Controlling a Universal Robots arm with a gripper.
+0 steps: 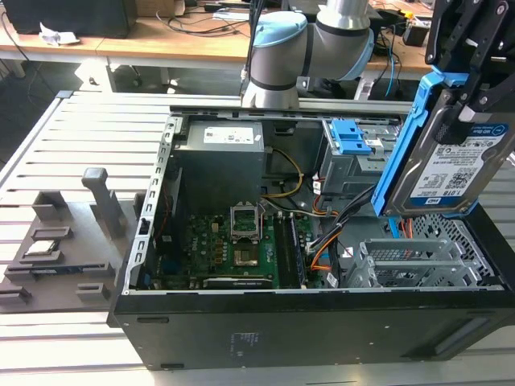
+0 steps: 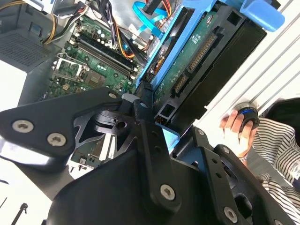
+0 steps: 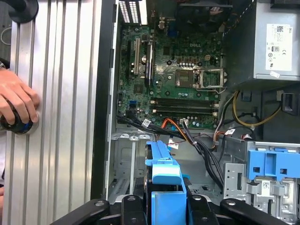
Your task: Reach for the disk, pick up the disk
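Disk (image 1: pixel 451 165) in its blue bracket (image 1: pixel 402 145) hangs tilted above the open PC case (image 1: pixel 241 322) at the exterior view's right, gripper (image 1: pixel 475 100) pinched on its top end, a person's hand (image 3: pixel 16 105) resting on the slatted table (image 3: pixel 61 93) beside the case.

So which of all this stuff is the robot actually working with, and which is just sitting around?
In use:
- the disk, lifted above the open computer case
- the gripper, shut on it

Just there:
- motherboard
- grey power supply box
- blue caddy tabs
- a person's hand
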